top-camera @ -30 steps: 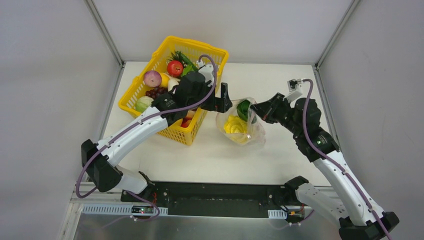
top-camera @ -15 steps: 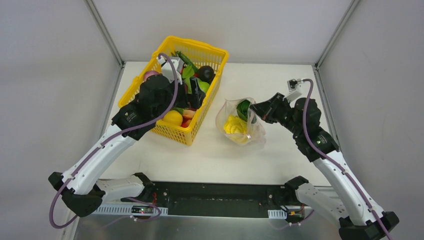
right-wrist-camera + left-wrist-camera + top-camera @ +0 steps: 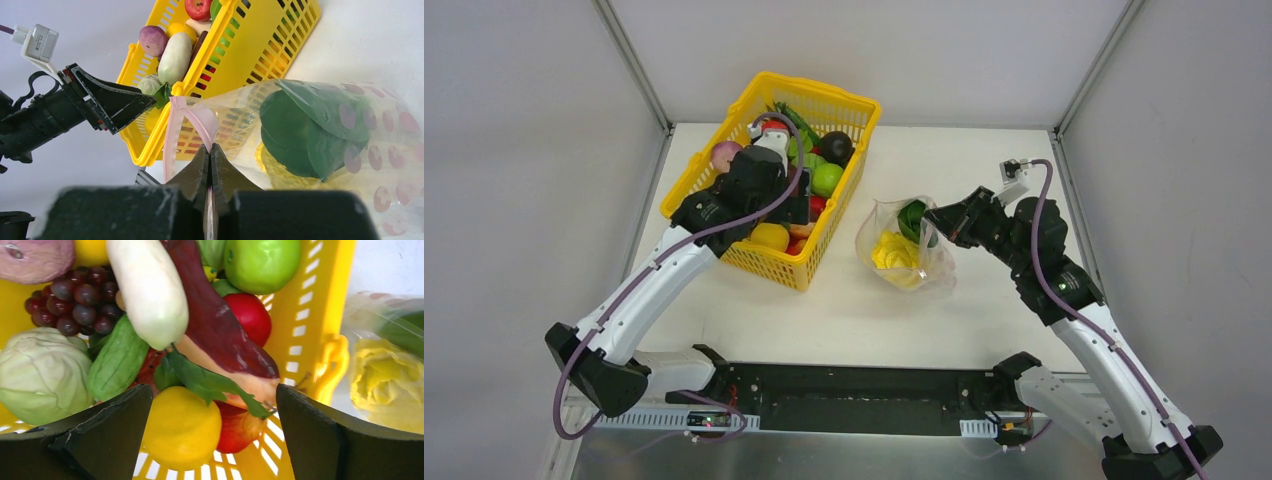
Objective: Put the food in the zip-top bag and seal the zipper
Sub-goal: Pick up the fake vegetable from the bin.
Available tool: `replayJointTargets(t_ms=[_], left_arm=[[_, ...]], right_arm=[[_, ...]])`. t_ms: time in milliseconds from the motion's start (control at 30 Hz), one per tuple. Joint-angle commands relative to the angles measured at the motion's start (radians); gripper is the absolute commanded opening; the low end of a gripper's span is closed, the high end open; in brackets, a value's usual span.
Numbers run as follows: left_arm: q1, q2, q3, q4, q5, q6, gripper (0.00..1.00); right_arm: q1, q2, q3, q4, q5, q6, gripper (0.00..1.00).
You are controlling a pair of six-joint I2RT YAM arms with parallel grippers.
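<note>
Below the left tool (image 3: 212,405), whose jaws are spread wide and grip nothing, sits the yellow slotted plastic basket (image 3: 320,315) of toy food. It holds a smooth oblong white radish (image 3: 150,290), a glossy red apple (image 3: 250,315), a round green apple (image 3: 260,262), knobbly dark grapes (image 3: 70,300) and a pale veined cabbage (image 3: 40,372). A yellow lemon (image 3: 182,427) lies just under the gap.

Right tool (image 3: 210,150): jaws fully closed, pinching the mouth of the zip-top bag (image 3: 380,165), a clear crinkly film with pink dots. The pink zipper (image 3: 172,135) strip loops just above the fingertips. Beyond the right tool, inside the bag, flat dark leafy greens (image 3: 310,130) lie over the yellow ruffled cabbage (image 3: 892,250). The bag hangs above the white worktop (image 3: 874,310), near the basket.
</note>
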Motion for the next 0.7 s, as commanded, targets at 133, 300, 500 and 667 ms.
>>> replayJointTargets(t_ms=[133,300,500,667], left_arm=[[0.159,0.105,0.075,0.079,-0.008,0.001,0.95],[0.192,0.239,0.121,0.115,-0.018,-0.046,0.87],[0.197,0.278,0.101,0.133,0.000,-0.059,0.65],[0.197,0.228,0.052,0.166,0.002,-0.062,0.48]], right_arm=[[-0.004,-0.010,-0.008,0.066,-0.016,0.022,0.00],[-0.004,-0.007,-0.023,0.104,-0.029,0.047,0.00],[-0.005,-0.017,-0.029,0.098,-0.036,0.051,0.00],[-0.004,-0.021,-0.030,0.095,-0.028,0.050,0.00]])
